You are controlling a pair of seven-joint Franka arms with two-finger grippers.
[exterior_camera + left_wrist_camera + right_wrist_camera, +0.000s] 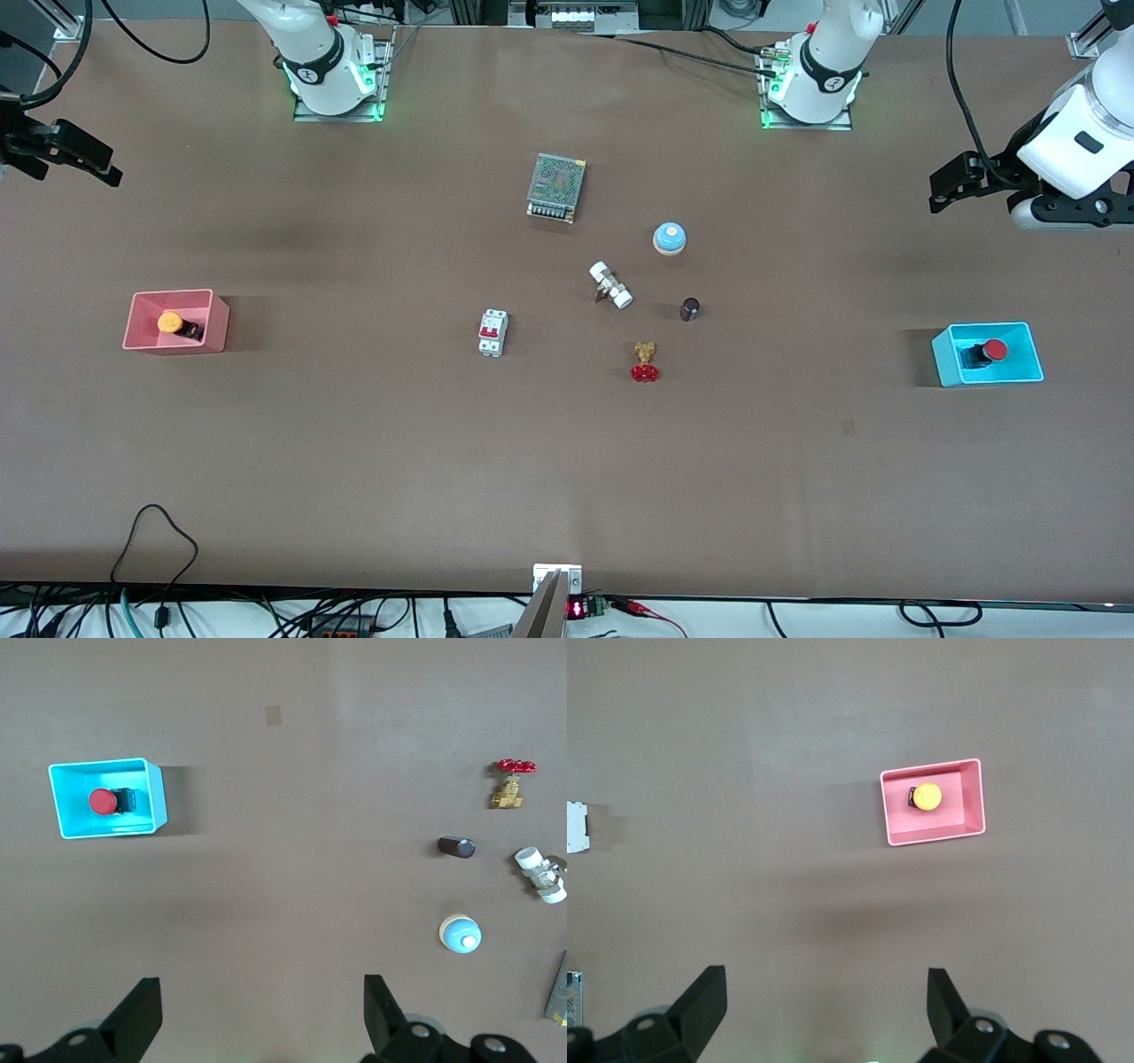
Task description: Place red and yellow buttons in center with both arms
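The orange-yellow button (pixel 170 322) lies in the pink bin (pixel 142 341) toward the right arm's end of the table; the right wrist view shows it too (pixel 927 796). The red button (pixel 996 350) lies in the light-blue bin (pixel 948 363) toward the left arm's end, and shows in the left wrist view (pixel 102 801). My right gripper (pixel 108 171) hangs open and empty in the air over bare table near the pink bin (pixel 970 806). My left gripper (pixel 939 193) hangs open and empty over bare table near the light-blue bin (pixel 155 797).
Mid-table stand a meshed power supply (pixel 555 187), a blue-domed bell (pixel 670 237), a white fitting (pixel 610 284), a dark small cylinder (pixel 689 308), a brass valve with a red handwheel (pixel 645 361) and a white-and-red breaker (pixel 493 332).
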